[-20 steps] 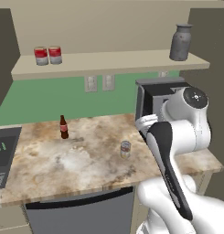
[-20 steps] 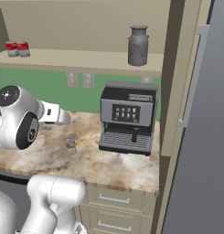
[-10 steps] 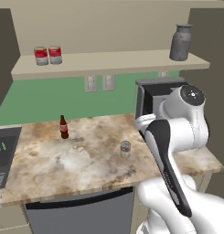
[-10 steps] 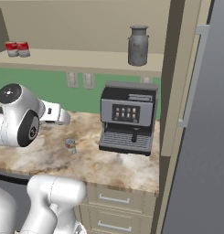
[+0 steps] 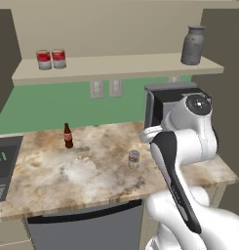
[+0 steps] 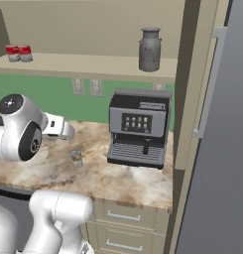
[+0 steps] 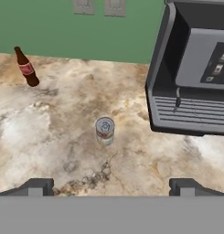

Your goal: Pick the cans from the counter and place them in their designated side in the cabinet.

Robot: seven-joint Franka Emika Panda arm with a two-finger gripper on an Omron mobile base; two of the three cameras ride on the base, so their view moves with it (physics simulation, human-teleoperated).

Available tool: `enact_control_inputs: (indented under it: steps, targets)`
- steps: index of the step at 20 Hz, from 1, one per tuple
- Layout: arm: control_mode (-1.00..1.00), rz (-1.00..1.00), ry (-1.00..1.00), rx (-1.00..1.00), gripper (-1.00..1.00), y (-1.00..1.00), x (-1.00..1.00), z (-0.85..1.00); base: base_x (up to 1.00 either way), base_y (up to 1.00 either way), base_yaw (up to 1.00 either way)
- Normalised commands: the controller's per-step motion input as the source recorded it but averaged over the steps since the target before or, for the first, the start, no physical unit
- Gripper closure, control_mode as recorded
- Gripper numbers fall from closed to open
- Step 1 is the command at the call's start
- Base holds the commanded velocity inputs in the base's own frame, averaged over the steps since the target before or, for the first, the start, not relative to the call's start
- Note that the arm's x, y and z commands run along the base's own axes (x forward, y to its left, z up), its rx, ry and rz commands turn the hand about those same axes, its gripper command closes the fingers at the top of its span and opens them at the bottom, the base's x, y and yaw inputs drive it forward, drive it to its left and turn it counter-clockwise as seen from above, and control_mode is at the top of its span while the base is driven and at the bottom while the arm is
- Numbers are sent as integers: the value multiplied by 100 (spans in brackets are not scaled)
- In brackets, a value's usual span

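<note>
One can (image 7: 104,130) with a greyish label and red patch stands upright on the marbled counter (image 5: 52,180), just left of my arm (image 5: 134,159); it also shows in the right base view (image 6: 76,158). My gripper (image 7: 112,187) hovers above and in front of it, open wide, with nothing between the fingertips (image 7: 40,186). Two red-and-white cans (image 5: 50,59) stand side by side at the left end of the cabinet's shelf board (image 5: 116,66).
A slim brown bottle (image 5: 68,135) stands on the counter's left part. A black coffee machine (image 6: 139,128) fills the counter's right end, close beside the can. A grey metal jug (image 5: 193,45) sits at the shelf's right end. A tall grey unit (image 6: 217,149) rises at far right.
The upper arm has shifted slightly to the left. The can, the bottle and the shelf items have not moved, and the jaws stay wide.
</note>
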Motion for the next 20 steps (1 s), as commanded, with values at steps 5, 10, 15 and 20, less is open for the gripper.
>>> enact_control_inputs:
  steps: [5, 10, 15, 20]
  targets:
    - [-100, 0, 0, 0, -100, 0, 1, -29, 0, 0, 0]
    - [-100, 0, 0, 0, -100, 2, 14, -20, 0, 0, 0]
    - [-100, 0, 0, 2, -100, 0, 25, -6, 0, 0, 0]
    - [-100, 0, 0, 4, -100, 0, 22, -7, 0, 0, 0]
